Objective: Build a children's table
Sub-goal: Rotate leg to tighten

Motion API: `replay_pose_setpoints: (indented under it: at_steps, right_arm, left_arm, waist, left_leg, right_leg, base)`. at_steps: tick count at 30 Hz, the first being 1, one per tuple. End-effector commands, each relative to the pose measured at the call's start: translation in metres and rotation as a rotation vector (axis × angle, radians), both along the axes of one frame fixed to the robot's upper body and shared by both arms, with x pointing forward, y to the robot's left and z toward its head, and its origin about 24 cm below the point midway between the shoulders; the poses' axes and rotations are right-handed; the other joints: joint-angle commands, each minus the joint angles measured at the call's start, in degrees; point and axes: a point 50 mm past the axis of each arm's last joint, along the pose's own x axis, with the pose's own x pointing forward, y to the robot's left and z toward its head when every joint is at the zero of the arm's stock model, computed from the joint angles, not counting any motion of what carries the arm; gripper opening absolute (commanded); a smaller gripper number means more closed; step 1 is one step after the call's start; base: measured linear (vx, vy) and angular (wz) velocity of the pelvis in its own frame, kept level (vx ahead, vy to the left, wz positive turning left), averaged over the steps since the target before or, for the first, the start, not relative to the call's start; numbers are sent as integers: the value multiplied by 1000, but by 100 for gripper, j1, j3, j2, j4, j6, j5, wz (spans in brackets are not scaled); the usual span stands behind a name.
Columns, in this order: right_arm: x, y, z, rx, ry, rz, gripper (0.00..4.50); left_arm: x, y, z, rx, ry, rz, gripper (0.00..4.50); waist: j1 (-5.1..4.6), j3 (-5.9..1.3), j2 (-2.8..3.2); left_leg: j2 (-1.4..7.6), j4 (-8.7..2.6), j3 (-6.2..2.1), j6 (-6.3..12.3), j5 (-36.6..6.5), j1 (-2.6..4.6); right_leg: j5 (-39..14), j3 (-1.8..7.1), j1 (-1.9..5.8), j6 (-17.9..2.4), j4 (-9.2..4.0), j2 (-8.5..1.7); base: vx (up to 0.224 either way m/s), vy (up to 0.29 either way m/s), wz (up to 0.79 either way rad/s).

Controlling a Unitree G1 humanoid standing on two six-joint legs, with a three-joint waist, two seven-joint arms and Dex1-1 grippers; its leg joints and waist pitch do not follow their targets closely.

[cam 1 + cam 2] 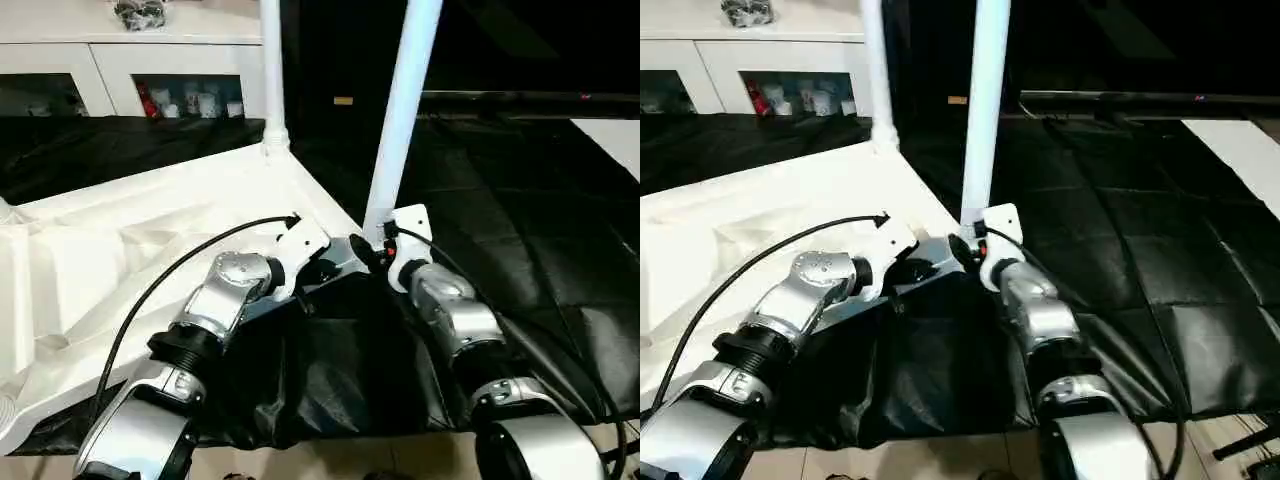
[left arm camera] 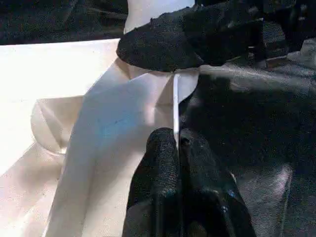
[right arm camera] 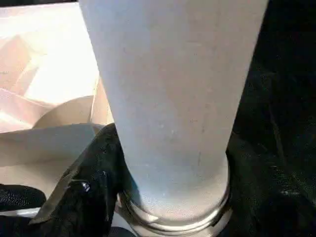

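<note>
Tabletop (image 1: 150, 240) upside-down, centre-left | near-corner leg (image 1: 400, 120) upright in socket | right gripper (image 3: 163, 197) clasps leg base | left gripper (image 2: 177, 163) pinched on tabletop rim | keep leg plumb, twist fully home.

Overhead glare on white plastic

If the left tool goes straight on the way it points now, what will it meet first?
Most likely the right tool, which crosses just ahead of the shut left tool at the base of the near leg. Behind it stands that leg in the tabletop corner; depth is unclear.
</note>
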Motion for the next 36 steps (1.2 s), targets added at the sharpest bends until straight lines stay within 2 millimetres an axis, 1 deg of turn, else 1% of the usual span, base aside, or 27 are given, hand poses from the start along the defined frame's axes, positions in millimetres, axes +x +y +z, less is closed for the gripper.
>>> replay_pose_setpoints:
  at_steps: [1,2,3,4,5,7,8,10,11,12,13,14,15,16,18,21,22,23,24,25,26,27,28,30,32,33,36]
  right_arm:
    - [-9,46,5,71,-15,206,337]
    - [-10,46,6,84,-14,225,337]
    - [-10,46,6,85,-14,227,340]
    - [-10,45,6,87,-19,230,366]
    - [-10,42,6,74,-22,234,382]
    - [-8,28,4,13,-33,248,383]
    - [-8,27,4,11,-33,249,383]
    - [-9,22,4,9,-33,283,383]
    - [-9,22,4,9,-33,283,383]
    - [-10,18,4,10,-28,312,383]
    - [-15,7,5,2,-24,412,383]
    - [-16,6,5,2,-23,423,383]
    - [-22,0,5,0,-16,510,383]
    - [-24,-2,5,-2,-14,539,383]
    - [-29,-6,4,-11,-4,611,383]
    - [-41,-15,3,-36,27,745,383]
    - [-44,-19,3,-44,36,787,383]
    - [-45,-21,4,-49,41,812,383]
    - [-49,-24,6,-62,30,858,355]
    - [-49,-24,7,-62,29,860,348]
    - [-49,-26,8,-72,15,875,348]
    - [-51,-27,8,-75,25,898,329]
    - [-52,-28,8,-85,37,922,329]
    - [-55,-29,6,-110,58,969,306]
    - [-56,-29,6,-115,61,979,296]
    - [-57,-29,6,-124,65,992,279]
    - [-58,-26,4,-141,70,1005,276]
  left_arm:
    - [1,-27,18,-63,-66,-78,0]
    - [0,-23,18,-61,-67,-96,0]
    - [0,-23,18,-60,-68,-98,0]
    - [-1,-20,18,-56,-72,-115,0]
    - [-2,-18,18,-61,-66,-128,0]
    - [-7,-11,18,-71,-54,-180,0]
    - [-7,-11,18,-71,-53,-181,0]
    - [-9,-7,17,-66,-47,-202,0]
    - [-9,-7,17,-66,-47,-202,0]
    - [-11,-4,17,-66,-40,-216,0]
    - [-13,4,17,-58,-35,-246,0]
    - [-13,4,17,-58,-34,-249,0]
    - [-16,9,17,-54,-22,-280,0]
    - [-17,10,17,-52,-17,-293,0]
    - [-20,13,17,-54,0,-327,0]
    - [-26,18,18,-50,40,-391,0]
    - [-28,20,18,-43,53,-413,0]
    - [-29,22,18,-39,62,-427,0]
    - [-31,25,18,-32,80,-450,0]
    - [-31,25,18,-31,81,-451,0]
    - [-32,26,19,-25,84,-465,0]
    - [-33,27,19,-24,93,-475,0]
    - [-33,28,19,-23,100,-482,0]
    - [-34,30,20,-21,111,-489,0]
    - [-35,31,20,-20,113,-491,0]
    - [-35,31,20,-18,115,-493,0]
    - [-34,33,20,-13,116,-488,0]
  waist:
    - [28,-435,10]
    - [27,-440,-1]
    - [35,-445,10]
    - [30,-443,4]
    - [28,-441,13]
    - [6,-447,22]
    - [6,-447,22]
    - [12,-449,42]
    - [22,-449,48]
    - [40,-454,48]
    - [51,-449,60]
    - [68,-450,48]
    - [95,-445,43]
    - [108,-440,59]
    - [134,-424,59]
    - [189,-405,65]
    - [200,-408,60]
    - [222,-399,60]
    - [250,-401,50]
    - [256,-400,48]
    - [262,-391,38]
    - [257,-390,27]
    - [267,-394,28]
    - [278,-386,25]
    - [276,-384,19]
    - [271,-388,-2]
    - [271,-390,4]
  left_leg:
    - [239,-460,-148,18,-1955,175]
    - [236,-451,-138,70,-1881,167]
    - [241,-451,-144,110,-1797,155]
    - [240,-451,-145,127,-1753,144]
    - [240,-452,-146,139,-1716,143]
    - [243,-447,-145,151,-1692,141]
    - [243,-447,-145,151,-1692,141]
    - [256,-429,-128,169,-1681,189]
    - [260,-432,-127,188,-1664,186]
    - [263,-429,-123,209,-1582,182]
    - [263,-431,-124,226,-1580,183]
    - [260,-429,-122,263,-1597,182]
    - [269,-430,-119,289,-1563,187]
    - [268,-436,-119,293,-1578,191]
    - [288,-453,-116,243,-1680,202]
    - [310,-472,-112,69,-2013,243]
    - [311,-473,-110,54,-2038,248]
    - [313,-491,-120,40,-2051,225]
    - [317,-484,-106,16,-2089,253]
    - [315,-479,-106,4,-2103,259]
    - [312,-486,-114,-25,-2133,248]
    - [305,-491,-120,-53,-2167,239]
    - [309,-497,-128,-75,-2183,245]
    - [309,-500,-130,-87,-2197,247]
    - [304,-499,-133,-89,-2208,238]
    - [300,-498,-136,-85,-2190,228]
    - [297,-493,-140,-70,-2125,226]
  right_leg:
    - [-1498,94,190,-1199,-412,-211]
    - [-1402,94,204,-1237,-404,-209]
    - [-1338,93,224,-1261,-385,-219]
    - [-1305,91,233,-1271,-383,-222]
    - [-1285,89,237,-1285,-377,-222]
    - [-1191,84,248,-1346,-356,-219]
    - [-1191,84,248,-1346,-356,-219]
    - [-1079,93,223,-1435,-360,-213]
    - [-1004,92,236,-1471,-347,-206]
    - [-850,91,250,-1507,-329,-205]
    - [-822,91,255,-1511,-328,-201]
    - [-805,87,270,-1493,-333,-196]
    - [-756,91,269,-1497,-323,-198]
    - [-775,89,269,-1496,-326,-192]
    - [-936,83,258,-1489,-332,-188]
    - [-1402,88,218,-1423,-364,-191]
    - [-1438,91,216,-1407,-367,-190]
    - [-1502,84,230,-1374,-360,-182]
    - [-1557,97,191,-1344,-369,-190]
    - [-1588,102,182,-1345,-374,-197]
    - [-1712,107,179,-1314,-385,-210]
    - [-1838,108,177,-1267,-392,-215]
    - [-1894,107,174,-1238,-391,-214]
    - [-1948,106,168,-1217,-395,-214]
    - [-2005,113,164,-1199,-402,-223]
    - [-2038,111,168,-1177,-405,-226]
    - [-2042,115,161,-1154,-407,-230]
  base:
    - [0,0,0]
    - [0,0,0]
    - [0,0,0]
    - [0,0,0]
    - [0,0,0]
    - [0,0,0]
    - [0,0,0]
    - [0,0,0]
    - [0,0,0]
    - [0,0,0]
    - [0,0,0]
    - [0,0,0]
    - [0,0,0]
    - [0,0,0]
    - [0,0,0]
    - [0,0,0]
    - [0,0,0]
    - [0,0,0]
    - [0,0,0]
    - [0,0,0]
    - [0,0,0]
    - [0,0,0]
    - [0,0,0]
    - [0,0,0]
    - [0,0,0]
    - [0,0,0]
    - [0,0,0]
